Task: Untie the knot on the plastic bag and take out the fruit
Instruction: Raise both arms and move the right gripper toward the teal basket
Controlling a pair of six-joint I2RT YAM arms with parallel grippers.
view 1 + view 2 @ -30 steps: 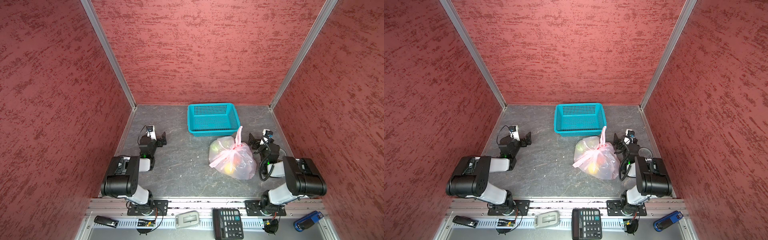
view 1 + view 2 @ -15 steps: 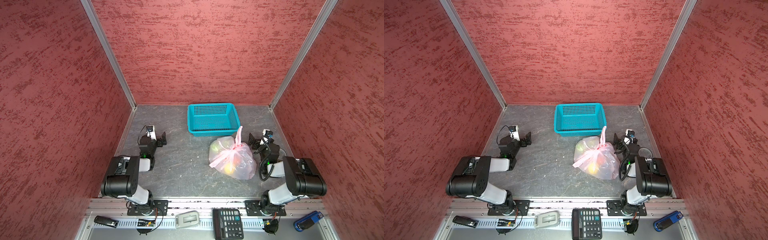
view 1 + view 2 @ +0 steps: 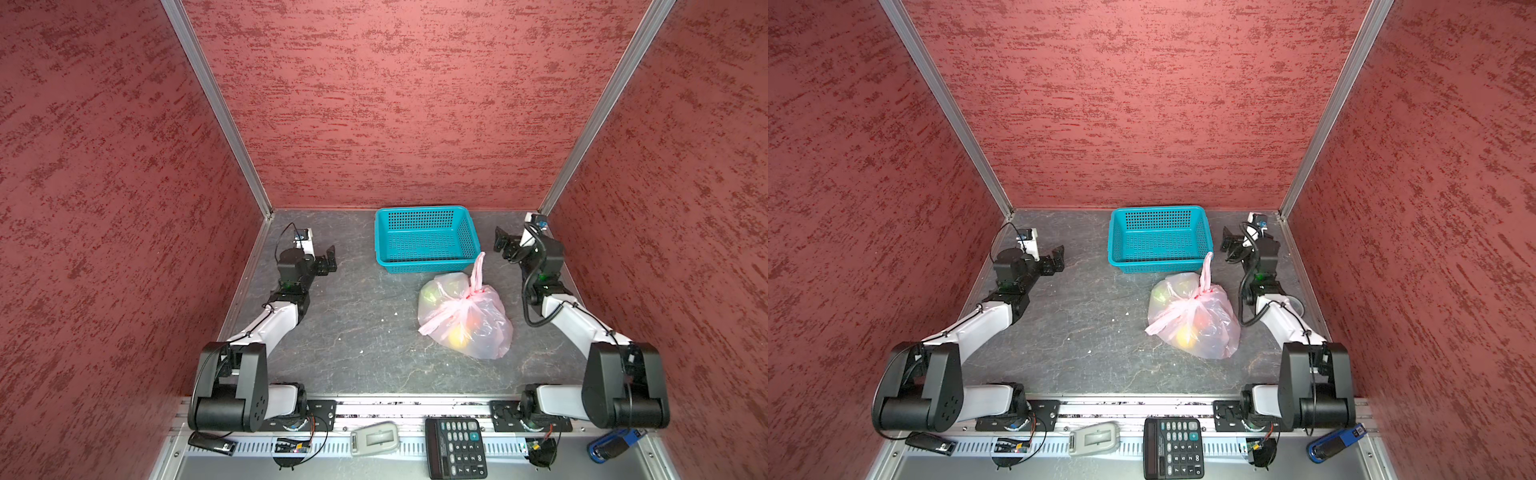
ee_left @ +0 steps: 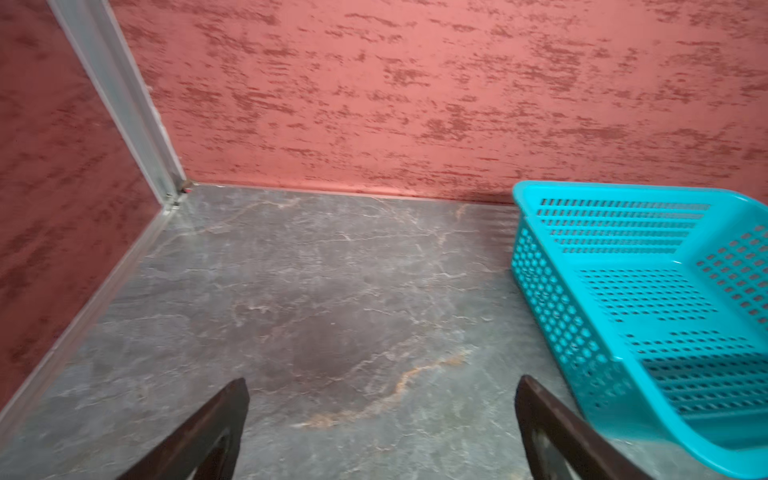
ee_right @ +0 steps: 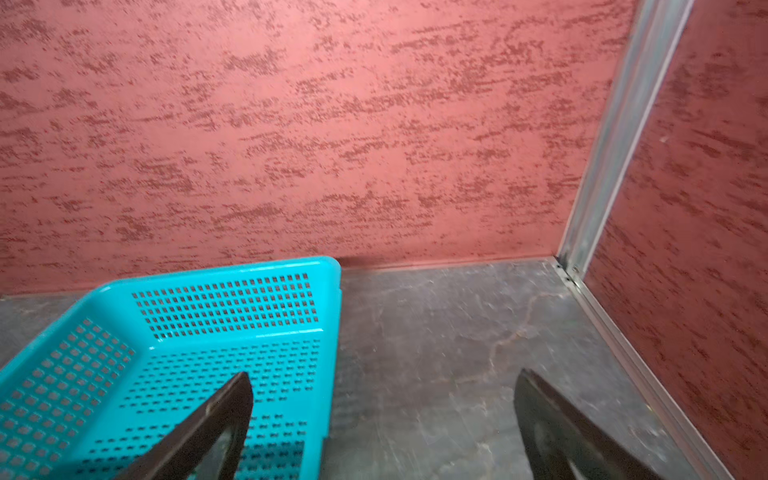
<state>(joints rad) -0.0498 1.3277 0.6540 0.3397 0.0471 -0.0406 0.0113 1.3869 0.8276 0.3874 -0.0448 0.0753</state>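
The plastic bag (image 3: 478,332) (image 3: 1208,332), thin, translucent and pale pink, sits slumped and crumpled on the counter (image 3: 357,316), right of its middle. It is tied closed: the knot (image 3: 471,296) (image 3: 1197,297) is a small bunched twist on top of the bag, with one pink tail standing up and the other trailing down across the bag's front. The fruit (image 3: 457,338) shows dimly through the film, a yellow-orange piece low down and a light green one (image 3: 432,293) higher up; the rest is too blurred to tell.

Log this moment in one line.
left gripper: open, empty | right gripper: open, empty | knot: tied | fruit: in plastic bag
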